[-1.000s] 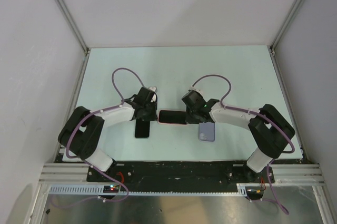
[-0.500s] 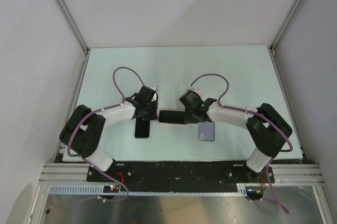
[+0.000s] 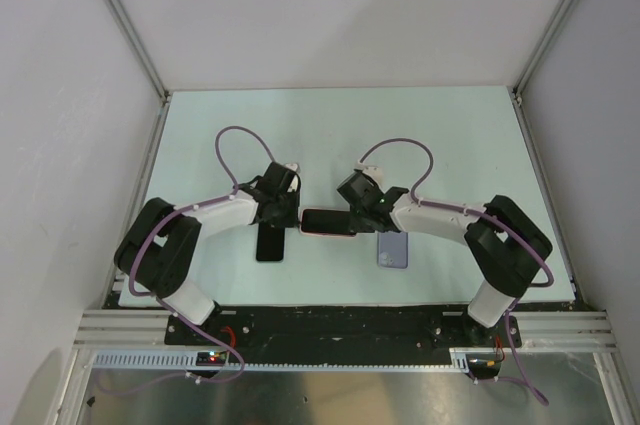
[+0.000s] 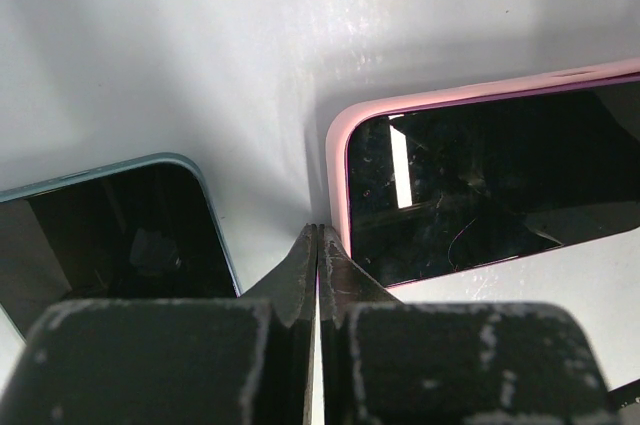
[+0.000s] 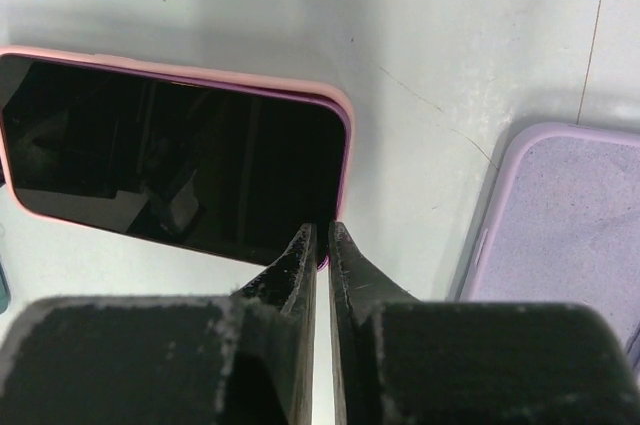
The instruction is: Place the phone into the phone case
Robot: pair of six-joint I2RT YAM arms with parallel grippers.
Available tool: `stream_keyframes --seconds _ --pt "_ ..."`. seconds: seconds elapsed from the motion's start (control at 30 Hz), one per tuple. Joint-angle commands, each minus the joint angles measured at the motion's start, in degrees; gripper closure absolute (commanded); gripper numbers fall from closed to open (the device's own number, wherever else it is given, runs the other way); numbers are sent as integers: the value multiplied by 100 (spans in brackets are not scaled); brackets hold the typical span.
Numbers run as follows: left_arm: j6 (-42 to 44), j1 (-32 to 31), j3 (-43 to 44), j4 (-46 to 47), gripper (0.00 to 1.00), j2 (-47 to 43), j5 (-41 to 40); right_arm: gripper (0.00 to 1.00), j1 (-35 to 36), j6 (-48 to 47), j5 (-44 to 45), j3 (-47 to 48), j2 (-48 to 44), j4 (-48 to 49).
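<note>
The phone point(image 3: 327, 222), dark screen up, lies crosswise inside a pink phone case point(image 5: 200, 73) at the table's middle. My left gripper point(image 4: 317, 230) is shut and empty, with its tips against the case's left rim point(image 4: 337, 165) near a corner. My right gripper point(image 5: 322, 228) is shut to a thin slit, and its tips sit at the case's right near corner, where a sliver of pink shows between them. In the top view the left gripper point(image 3: 292, 213) and the right gripper point(image 3: 356, 220) flank the phone's two ends.
A second dark phone point(image 3: 270, 242) with a teal edge point(image 4: 215, 215) lies just left of the pink case, under my left wrist. A lilac case point(image 3: 394, 250) lies open side up to the right point(image 5: 570, 215). Grey walls enclose the table point(image 3: 450, 135).
The right wrist has edged slightly left toward the phone's end and its jaws have narrowed a touch. The left arm and the phone have stayed in place.
</note>
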Motion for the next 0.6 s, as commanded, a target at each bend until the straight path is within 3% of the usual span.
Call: stream_keyframes --seconds 0.0,0.27,0.47,0.57 --pt "26 -98 209 520 100 177 305 91 245 491 -995 -772 932 1177" --pt "35 -103 169 516 100 155 324 81 -363 636 -2115 -1710 313 2567" --pt "28 -101 166 518 100 167 320 83 -462 771 -2519 -1798 215 2881" --pt "22 -108 190 520 100 194 357 91 -472 796 -2488 -1801 217 2867"
